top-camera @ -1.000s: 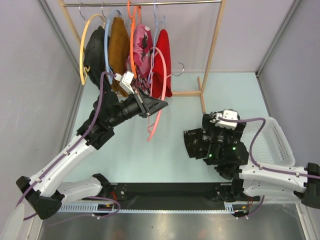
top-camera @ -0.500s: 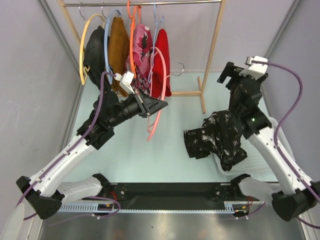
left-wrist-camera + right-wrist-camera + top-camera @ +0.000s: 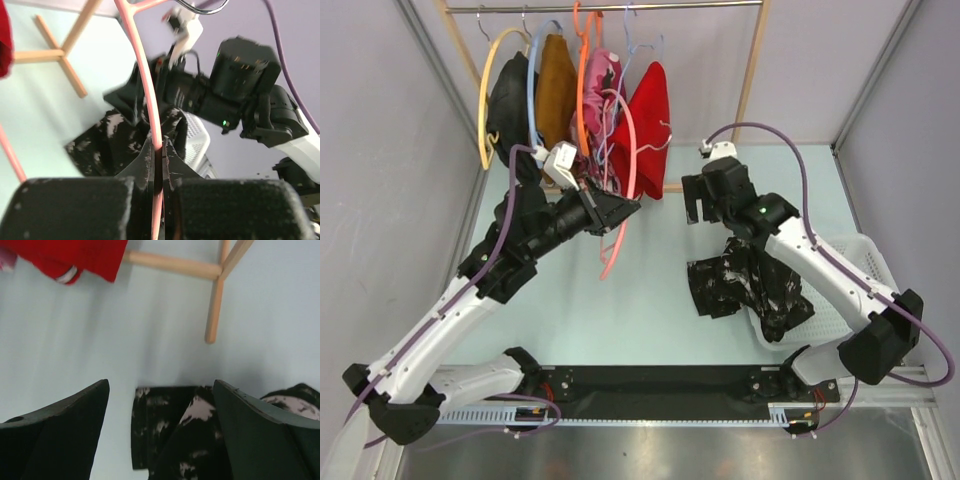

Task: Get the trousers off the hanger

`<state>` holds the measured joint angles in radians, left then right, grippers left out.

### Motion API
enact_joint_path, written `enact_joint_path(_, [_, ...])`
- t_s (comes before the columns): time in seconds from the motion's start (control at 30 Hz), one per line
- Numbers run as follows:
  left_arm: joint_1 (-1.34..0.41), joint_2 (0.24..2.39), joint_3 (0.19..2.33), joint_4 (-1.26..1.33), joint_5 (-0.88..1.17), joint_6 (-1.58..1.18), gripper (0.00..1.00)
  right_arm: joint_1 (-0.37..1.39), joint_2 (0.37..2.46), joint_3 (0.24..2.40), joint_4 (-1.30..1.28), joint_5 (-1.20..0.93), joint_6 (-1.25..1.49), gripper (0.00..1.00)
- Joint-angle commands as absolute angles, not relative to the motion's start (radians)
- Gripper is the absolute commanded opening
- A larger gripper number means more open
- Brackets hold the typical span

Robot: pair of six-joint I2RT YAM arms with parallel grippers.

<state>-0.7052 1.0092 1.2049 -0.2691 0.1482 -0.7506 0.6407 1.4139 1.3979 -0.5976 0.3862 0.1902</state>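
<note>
The left gripper [image 3: 159, 150] was clenched on the thin rod of the pink hanger [image 3: 145, 85], with the jaws meeting on it at lower centre of the left wrist view. The right gripper [image 3: 160, 385] stood released and empty, its fingers wide apart above the table.

The black splotched trousers [image 3: 745, 285] lay off any hanger at centre right of the top view, partly over the rim of the white basket [image 3: 885, 265]. The red trousers [image 3: 645, 115] hung at upper centre on the rack [image 3: 752, 70], beside the held hanger's loop. Whether they sat on that hanger could not be told.

Judged step: one pair was off and the red pair was still on the rack, with the left arm bracing the hanger. The next move called for the right gripper to close on red cloth only, clear of the pink floral garment [image 3: 603, 85], and draw it off.
</note>
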Motion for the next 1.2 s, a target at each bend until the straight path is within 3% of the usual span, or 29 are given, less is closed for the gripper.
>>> enact_joint_path(0.0, [-0.71, 0.928, 1.266, -0.268, 0.031, -0.652, 0.0, 0.718, 1.446, 1.427, -0.779, 0.402, 0.215, 0.86])
enact_joint_path(0.2, [-0.71, 0.885, 1.266, -0.284, 0.012, -0.641, 0.0, 0.818, 1.623, 1.422, -0.862, 0.406, 0.209, 0.7])
enact_joint_path(0.37, [-0.71, 0.873, 1.256, -0.298, 0.02, -0.64, 0.0, 0.888, 1.755, 1.457, -1.01, 0.66, 0.258, 0.81])
enact_joint_path(0.53, [-0.71, 0.867, 1.261, -0.302, 0.025, -0.631, 0.0, 0.928, 1.801, 1.447, -1.1, 0.846, 0.327, 0.84])
enact_joint_path(0.83, [-0.71, 0.864, 1.256, -0.305, 0.034, -0.624, 0.0, 1.012, 1.818, 1.379, -1.302, 0.93, 0.564, 0.81])
enact_joint_path(1.03, [-0.71, 0.862, 1.247, -0.299, 0.043, -0.632, 0.0, 1.016, 1.784, 1.286, -1.266, 0.92, 0.621, 0.81])
enact_joint_path(1.17, [-0.71, 0.865, 1.239, -0.295, 0.054, -0.64, 0.0, 0.997, 1.784, 1.226, -1.21, 0.937, 0.646, 0.7])
